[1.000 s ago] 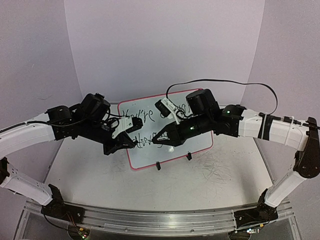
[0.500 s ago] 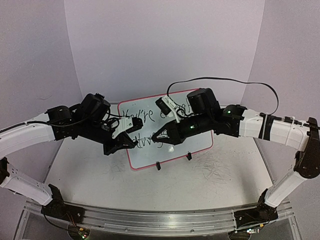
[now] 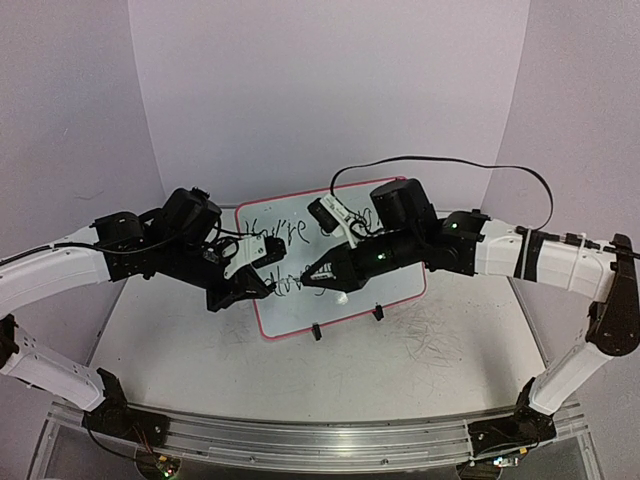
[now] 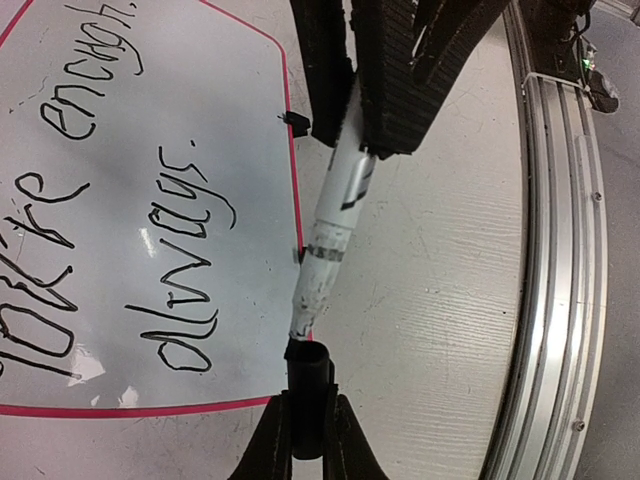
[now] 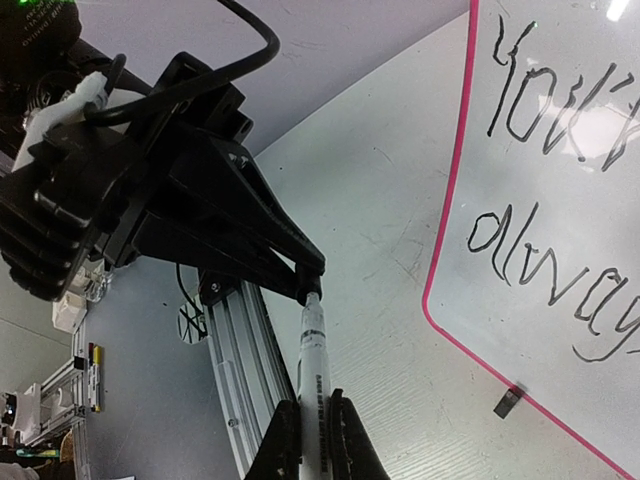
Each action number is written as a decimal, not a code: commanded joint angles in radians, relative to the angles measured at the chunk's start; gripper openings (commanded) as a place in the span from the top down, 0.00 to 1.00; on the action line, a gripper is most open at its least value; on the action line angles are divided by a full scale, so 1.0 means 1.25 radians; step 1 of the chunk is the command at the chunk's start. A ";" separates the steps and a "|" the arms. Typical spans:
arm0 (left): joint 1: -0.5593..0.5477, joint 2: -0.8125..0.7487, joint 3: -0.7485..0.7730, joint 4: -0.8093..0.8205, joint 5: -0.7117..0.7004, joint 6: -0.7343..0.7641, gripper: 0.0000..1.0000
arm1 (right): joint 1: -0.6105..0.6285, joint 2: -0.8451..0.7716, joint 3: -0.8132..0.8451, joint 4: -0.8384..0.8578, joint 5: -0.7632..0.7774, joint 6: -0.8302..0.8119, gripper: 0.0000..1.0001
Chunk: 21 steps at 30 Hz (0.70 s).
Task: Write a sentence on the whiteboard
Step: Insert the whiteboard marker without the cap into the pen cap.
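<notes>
White tabletop point(image 4: 420, 300) bore the red-rimmed whiteboard point(image 4: 250, 110), black handwritten sentence point(image 4: 185, 265) finished. Your left jaws pinched a black cap point(image 4: 308, 375), right jaws the white marker point(image 4: 335, 215); capping needed straight alignment.

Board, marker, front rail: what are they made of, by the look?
Board: glossy white face with lamp glare, likely coated; thin pink rim, probably plastic. Marker: white barrel, black print, ink smudges, likely plastic. Rail: bare silver metal with slots and screw heads, likely aluminium extrusion.
</notes>
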 commanded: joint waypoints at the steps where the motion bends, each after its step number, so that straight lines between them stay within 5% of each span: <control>1: -0.006 -0.031 0.010 0.031 0.002 -0.006 1.00 | 0.011 0.014 0.002 0.018 -0.007 0.001 1.00; 21: -0.011 -0.039 0.011 0.030 0.005 -0.007 1.00 | 0.011 -0.008 -0.026 0.015 -0.003 0.003 1.00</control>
